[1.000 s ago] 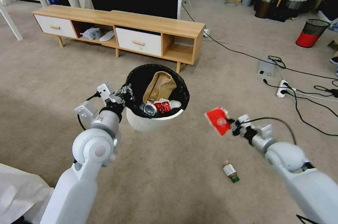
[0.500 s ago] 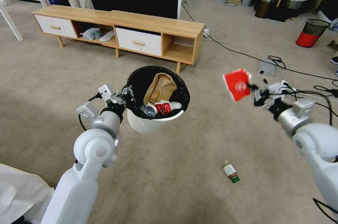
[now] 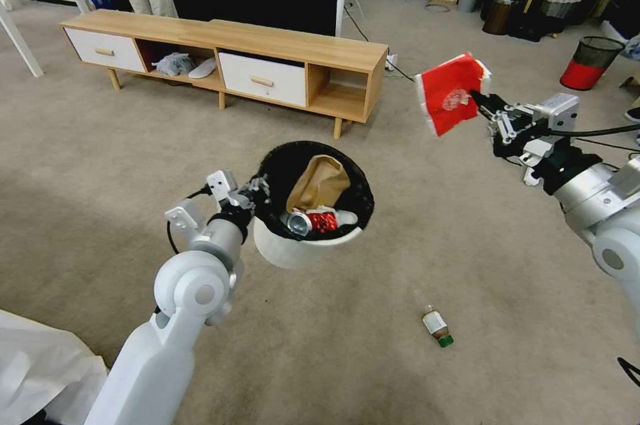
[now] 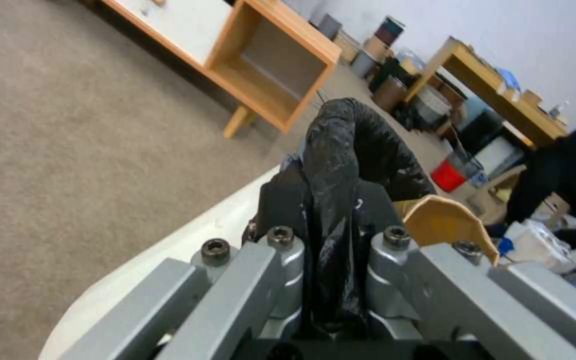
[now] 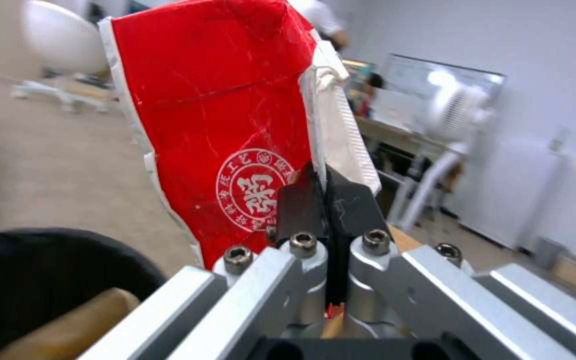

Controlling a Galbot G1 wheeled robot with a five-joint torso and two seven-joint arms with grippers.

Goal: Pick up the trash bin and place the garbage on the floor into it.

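Trash bin (image 3: pixel 308 241), clamped at its bag-lined rim by the left hand (image 3: pixel 257 190), is hanging above the carpet while the right hand (image 3: pixel 485 105), pinching the red packet (image 3: pixel 449 93), is holding it high and well apart, needing carriage over the bin's mouth.

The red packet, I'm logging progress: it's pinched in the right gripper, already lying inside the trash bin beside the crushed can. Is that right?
Not quite. The red packet is pinched in the right gripper, but held up in the air off to the side of the trash bin, not inside it. The head view shows this. The crushed can is in the bin.
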